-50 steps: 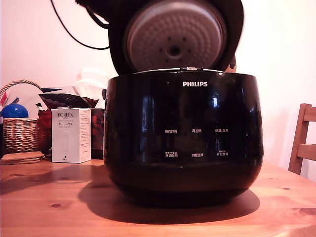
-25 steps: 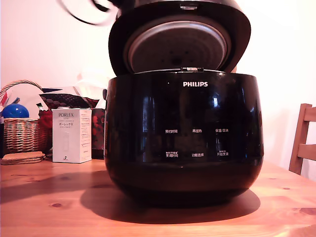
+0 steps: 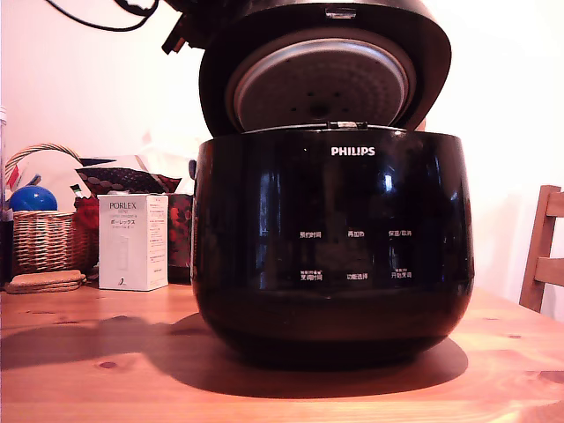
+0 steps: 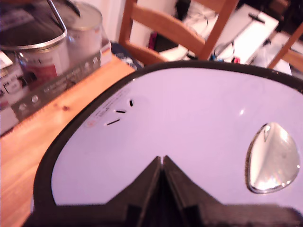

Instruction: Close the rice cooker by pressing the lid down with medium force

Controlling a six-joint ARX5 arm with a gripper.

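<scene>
A: How does the arm stand now?

B: In the wrist view the tool (image 4: 162,161) is clenched, its two black fingers meet in one point and hold nothing. The tip lies against the shiny outer face of the lid (image 4: 189,132). In the exterior view only a dark part of the arm (image 3: 189,22) shows, above the lid and behind it, with a black cable (image 3: 97,19) beside it.

A: And the lid itself?

B: The lid (image 3: 322,66) is half lowered. It leans forward over the rice cooker (image 3: 333,238), and its dimpled metal plate (image 3: 319,84) is visible. A gap remains at the front edge.

A: How many things do you count?

B: One rice cooker with one lid. Beside the rice cooker, on the exterior view's left, there is one white box (image 3: 133,241), one woven basket (image 3: 48,233) with one blue ball (image 3: 33,198) in it, and a flat brown thing (image 3: 44,281) in front of the basket.

A: What about the surface and the room?

B: The rice cooker stands on a wooden table (image 3: 106,370) with knots. Behind the rice cooker is a pale wall (image 3: 70,88). One wooden chair (image 3: 542,251) is at the exterior view's right of the rice cooker. In the wrist view, beyond the lid, there is a pot with a glass cover (image 4: 35,35) and another chair back (image 4: 175,28).
</scene>
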